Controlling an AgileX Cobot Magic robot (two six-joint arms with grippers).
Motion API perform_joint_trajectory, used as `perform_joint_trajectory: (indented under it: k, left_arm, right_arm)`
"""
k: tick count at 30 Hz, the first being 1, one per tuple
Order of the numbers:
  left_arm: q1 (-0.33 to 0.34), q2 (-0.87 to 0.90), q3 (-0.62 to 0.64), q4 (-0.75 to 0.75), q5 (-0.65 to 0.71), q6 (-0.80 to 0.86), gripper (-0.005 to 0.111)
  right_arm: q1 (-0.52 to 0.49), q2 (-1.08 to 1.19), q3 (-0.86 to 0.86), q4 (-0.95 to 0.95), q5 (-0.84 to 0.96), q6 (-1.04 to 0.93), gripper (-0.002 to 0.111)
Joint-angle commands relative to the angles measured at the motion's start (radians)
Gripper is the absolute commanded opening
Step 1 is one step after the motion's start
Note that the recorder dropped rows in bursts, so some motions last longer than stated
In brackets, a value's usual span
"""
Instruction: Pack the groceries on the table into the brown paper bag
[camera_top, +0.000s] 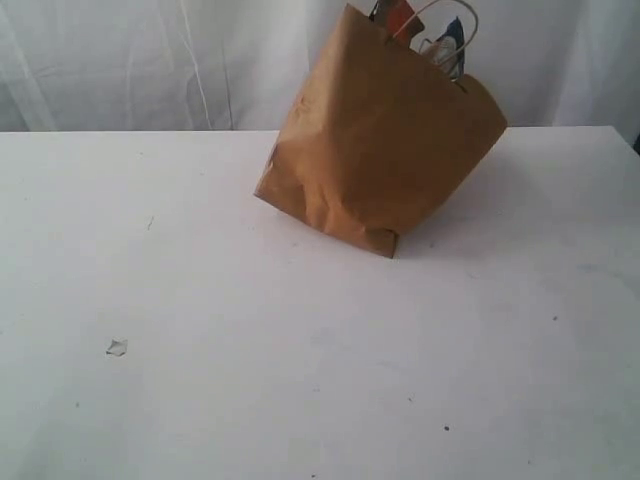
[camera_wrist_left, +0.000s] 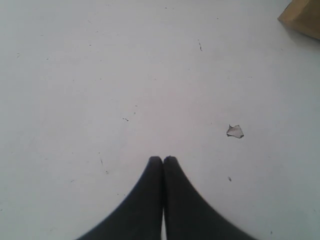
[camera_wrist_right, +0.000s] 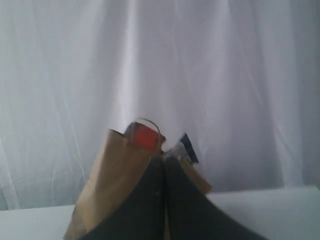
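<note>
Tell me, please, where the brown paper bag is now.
In the exterior view the brown paper bag stands tilted at the back of the white table, right of centre, before the curtain.

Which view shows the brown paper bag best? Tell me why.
Exterior view: almost the whole brown paper bag shows, tilted. Left wrist view catches one corner; right wrist view has it partly behind shut jaws.

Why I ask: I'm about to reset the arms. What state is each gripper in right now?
Left gripper: closed, holding nothing.
Right gripper: closed, holding nothing; brown paper bag beyond it.
</note>
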Motion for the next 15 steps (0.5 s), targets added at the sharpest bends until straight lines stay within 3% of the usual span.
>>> perform_joint_trajectory:
  k: [1, 3, 5, 6, 7, 8, 10, 12, 13, 15]
  left_arm:
    - [0.002, -0.004, 0.003, -0.006, -0.001, -0.001, 0.000]
    - [0.002, -0.004, 0.003, -0.006, -0.001, -0.001, 0.000]
    - [0.002, -0.004, 0.003, -0.006, -0.001, -0.001, 0.000]
    - [0.002, -0.004, 0.003, -0.006, -0.001, -0.001, 0.000]
    - [0.002, -0.004, 0.003, -0.006, -0.001, -0.001, 0.000]
    - [0.002, -0.004, 0.003, -0.006, -0.001, -0.001, 0.000]
    - [0.002, -0.004, 0.003, -0.006, -0.001, -0.001, 0.000]
    - [0.002, -0.004, 0.003, -0.006, -0.001, -0.001, 0.000]
    - [0.002, -0.004, 0.003, -0.006, -0.001, -0.001, 0.000]
    - [0.002, -0.004, 0.003, -0.005, -0.001, -0.001, 0.000]
  right_arm:
    - [-0.003, 0.008, 0.085, -0.005, 0.014, 0.072, 0.000]
    - [-0.003, 0.008, 0.102, -0.005, -0.015, 0.074, 0.000]
    - [-0.003, 0.009, 0.117, 0.118, 0.007, -0.084, 0.000]
    - [-0.003, 0.009, 0.118, 0.499, 0.047, -0.587, 0.000]
    - [-0.003, 0.009, 0.117, 0.770, 0.075, -0.861, 0.000]
    - [-0.007, 0.009, 0.112, 1.284, 0.145, -1.465, 0.000]
    - [-0.012, 0.009, 0.140, 1.539, 0.175, -1.750, 0.000]
    - [-0.012, 0.009, 0.181, 1.495, 0.175, -1.685, 0.000]
    - [-0.028, -0.006, 0.197, 1.410, 0.139, -1.554, 0.000]
    - [-0.100, -0.021, 0.197, 1.353, 0.330, -1.465, 0.000]
